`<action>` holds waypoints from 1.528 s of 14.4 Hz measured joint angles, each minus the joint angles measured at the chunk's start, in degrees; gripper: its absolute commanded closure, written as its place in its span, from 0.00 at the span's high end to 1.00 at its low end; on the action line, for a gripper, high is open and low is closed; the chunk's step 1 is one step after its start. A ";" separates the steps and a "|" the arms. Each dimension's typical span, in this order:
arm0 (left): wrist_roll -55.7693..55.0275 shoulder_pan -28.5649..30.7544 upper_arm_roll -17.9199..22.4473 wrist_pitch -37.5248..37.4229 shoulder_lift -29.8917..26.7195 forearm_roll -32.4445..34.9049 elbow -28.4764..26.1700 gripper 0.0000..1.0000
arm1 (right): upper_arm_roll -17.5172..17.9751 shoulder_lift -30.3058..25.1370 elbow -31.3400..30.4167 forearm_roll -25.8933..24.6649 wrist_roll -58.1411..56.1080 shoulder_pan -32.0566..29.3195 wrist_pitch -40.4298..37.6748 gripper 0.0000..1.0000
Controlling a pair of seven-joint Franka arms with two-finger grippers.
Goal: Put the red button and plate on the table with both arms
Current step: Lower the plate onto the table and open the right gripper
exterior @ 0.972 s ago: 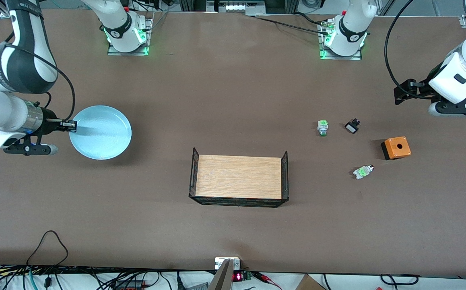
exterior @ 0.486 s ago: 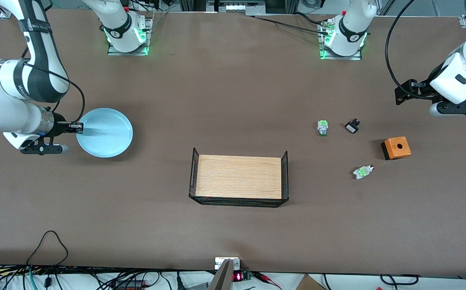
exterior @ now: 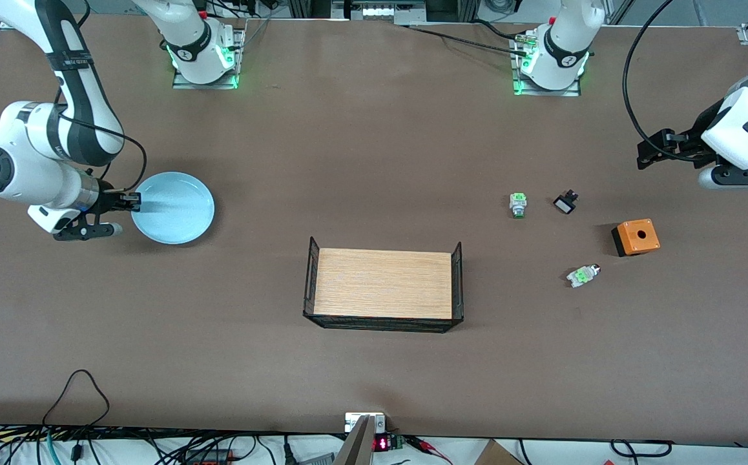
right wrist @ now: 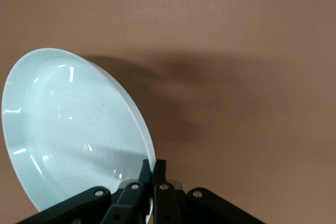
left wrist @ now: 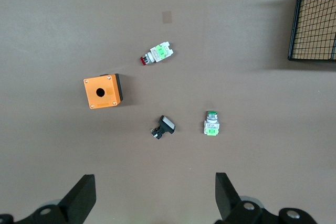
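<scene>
The pale blue plate (exterior: 177, 208) is at the right arm's end of the brown table (exterior: 374, 142). My right gripper (exterior: 130, 202) is shut on its rim; in the right wrist view the plate (right wrist: 68, 129) hangs tilted from the gripper (right wrist: 153, 167) with its shadow on the table. The red button (exterior: 583, 276) lies on its side on the table near the left arm's end, and shows in the left wrist view (left wrist: 156, 53). My left gripper (exterior: 650, 152) is open and empty, up in the air over bare table (left wrist: 155, 182), apart from the switches.
A green-capped switch (exterior: 518, 205), a black-and-white switch (exterior: 565, 203) and an orange box (exterior: 635, 236) lie near the red button. A light-wood shelf with black wire ends (exterior: 384, 284) stands mid-table. Cables run along the table's edge nearest the front camera.
My right gripper has carried the plate a little toward the table's middle and lower; the plate looks smaller. My left gripper has hardly moved.
</scene>
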 measured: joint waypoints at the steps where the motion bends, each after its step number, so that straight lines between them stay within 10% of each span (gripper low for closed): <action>1: 0.00 0.20 0.01 0.00 0.00 0.00 0.00 1.00 | 0.06 0.04 -1.52 0.05 -0.68 -0.36 1.89 0.00; 7: 0.00 0.05 -0.58 0.00 0.00 -0.04 0.00 1.00 | 0.12 2.79 -5.47 5.51 -7.48 -3.54 6.49 0.06; 8: 0.00 0.06 -0.58 0.00 0.01 -0.04 0.00 1.00 | 0.12 3.48 -5.47 6.67 -8.13 -3.62 6.91 0.40; 9: 0.00 0.06 -0.58 0.00 0.08 -0.04 0.00 1.00 | 0.15 4.04 -5.47 7.54 -8.47 -3.64 7.11 0.99; 16: 0.00 0.28 -0.44 -0.06 1.94 -0.04 2.23 1.00 | 0.90 2.53 -3.78 8.38 -6.26 -3.63 4.74 1.00; 22: 0.02 0.77 -0.08 -2.65 2.59 -0.04 4.00 1.00 | 0.94 -0.86 12.66 8.38 -6.04 -3.61 -15.94 1.00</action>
